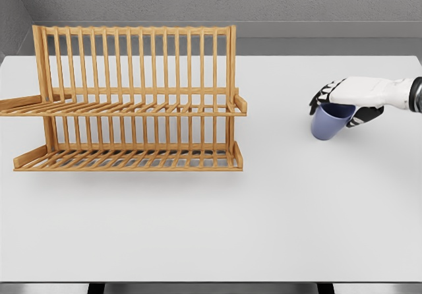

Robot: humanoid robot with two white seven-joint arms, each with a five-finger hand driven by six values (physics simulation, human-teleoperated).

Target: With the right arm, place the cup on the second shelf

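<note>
A blue-purple cup (329,123) is at the right side of the white table, tilted with its open mouth toward the upper right. My right hand (343,103) comes in from the right edge and is shut on the cup's rim from above. A wooden two-shelf dish rack (132,99) stands at the left; its upper shelf (125,108) and lower shelf (128,160) hold nothing. The cup is well to the right of the rack. My left arm is out of view.
The white table (211,228) spreads wide in front and between rack and cup. A grey wall runs behind the table's far edge. The rack's tall slatted back rises behind both shelves.
</note>
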